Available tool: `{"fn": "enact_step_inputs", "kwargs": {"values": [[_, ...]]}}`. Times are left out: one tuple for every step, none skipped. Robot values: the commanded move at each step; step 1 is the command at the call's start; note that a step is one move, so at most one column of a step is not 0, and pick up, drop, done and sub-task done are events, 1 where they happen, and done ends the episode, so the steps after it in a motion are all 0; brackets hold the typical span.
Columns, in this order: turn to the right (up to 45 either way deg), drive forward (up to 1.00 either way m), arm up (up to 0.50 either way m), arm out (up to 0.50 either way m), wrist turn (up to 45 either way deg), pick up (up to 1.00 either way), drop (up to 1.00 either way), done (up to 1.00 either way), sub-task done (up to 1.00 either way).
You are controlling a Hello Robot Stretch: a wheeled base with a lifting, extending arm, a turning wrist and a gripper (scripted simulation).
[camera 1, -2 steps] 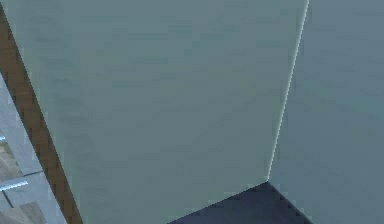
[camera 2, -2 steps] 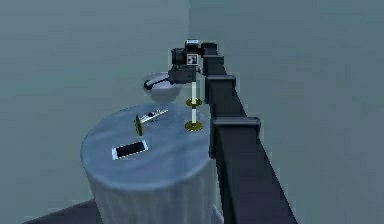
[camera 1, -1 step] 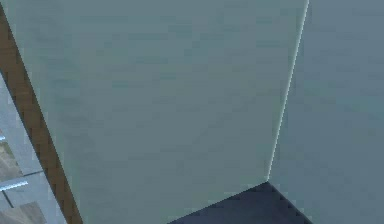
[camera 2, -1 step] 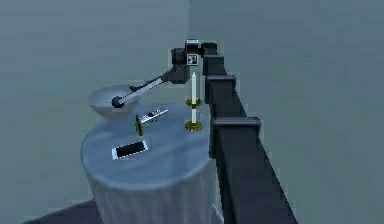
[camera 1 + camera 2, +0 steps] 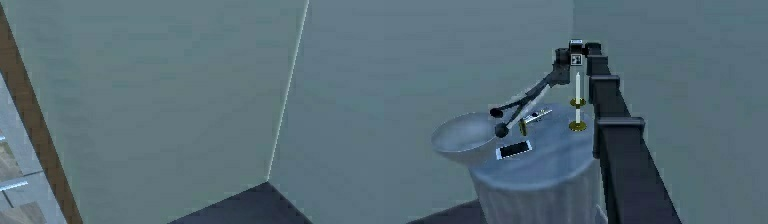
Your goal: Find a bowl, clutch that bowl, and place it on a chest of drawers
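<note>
A wide, shallow pale grey bowl [image 5: 466, 136] is held out over the left edge of a round grey-topped table [image 5: 549, 165] in the arm side view. The dark arm bar [image 5: 624, 140] climbs from the bottom edge to two white marked squares [image 5: 574, 56]. From there the gripper [image 5: 502, 118] slants down to the left, and its thin fingers end at the bowl's right rim. The gripper holds the bowl by its rim.
On the same table stand a white candle [image 5: 577, 88] in a brass holder, a flat phone [image 5: 514, 150] and a small silvery item [image 5: 536, 117]. The forward view faces a corner of grey-green walls [image 5: 170, 100], with dark floor [image 5: 250, 208] and a brown door frame [image 5: 40, 130] at the left.
</note>
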Motion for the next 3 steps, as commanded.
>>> {"fn": "enact_step_inputs", "kwargs": {"values": [[0.0, 0.0, 0.0, 0.0, -12.0, 0.0, 0.0, 0.0, 0.0], [0.0, 0.0, 0.0, -0.46, 0.0, 0.0, 0.0, 0.0, 0.0], [-45.0, 0.0, 0.0, 0.0, 0.0, 0.0, 0.0, 0.0, 0.0]]}}
